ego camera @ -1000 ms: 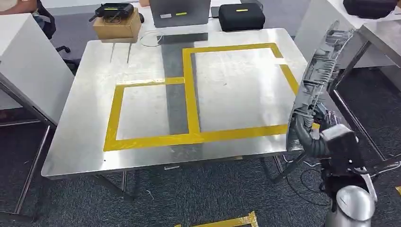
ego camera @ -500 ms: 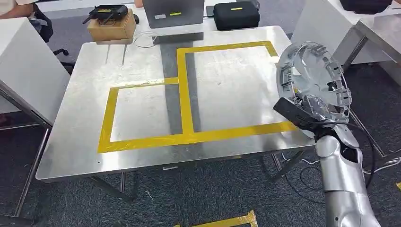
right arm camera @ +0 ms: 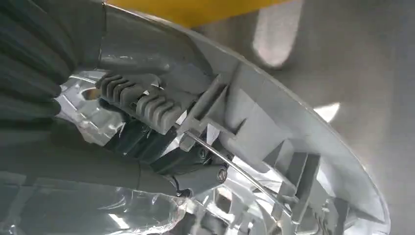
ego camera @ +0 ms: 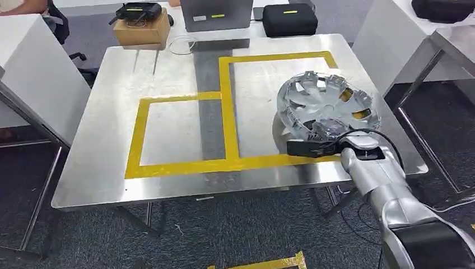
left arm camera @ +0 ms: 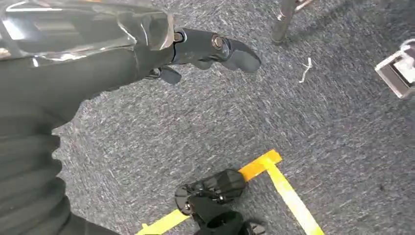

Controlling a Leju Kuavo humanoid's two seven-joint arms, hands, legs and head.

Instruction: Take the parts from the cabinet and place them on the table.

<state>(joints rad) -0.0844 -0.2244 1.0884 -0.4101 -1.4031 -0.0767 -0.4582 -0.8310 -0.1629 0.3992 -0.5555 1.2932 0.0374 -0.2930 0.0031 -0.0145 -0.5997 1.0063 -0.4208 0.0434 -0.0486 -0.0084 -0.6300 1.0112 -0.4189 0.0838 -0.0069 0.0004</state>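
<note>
Your left hand point(left arm camera: 195, 51) hung over the carpet point(left arm camera: 303, 112), fingers spread, holding nothing. To the right, your right hand point(ego camera: 313, 147) gripped the near rim of the hubcap point(ego camera: 325, 106), held tilted over the table's point(ego camera: 168, 73) right taped square point(ego camera: 227, 101).

Right hand point(right arm camera: 147, 161) grips silver wheel cover point(right arm camera: 274, 127) rim above steel table point(right arm camera: 352, 58).

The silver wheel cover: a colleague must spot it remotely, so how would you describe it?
On the steel table, look inside the larger yellow-taped rectangle, near its right side. The round silver spoked plastic wheel cover is there, gripped by the right hand; the taped areas hold nothing else.
</note>
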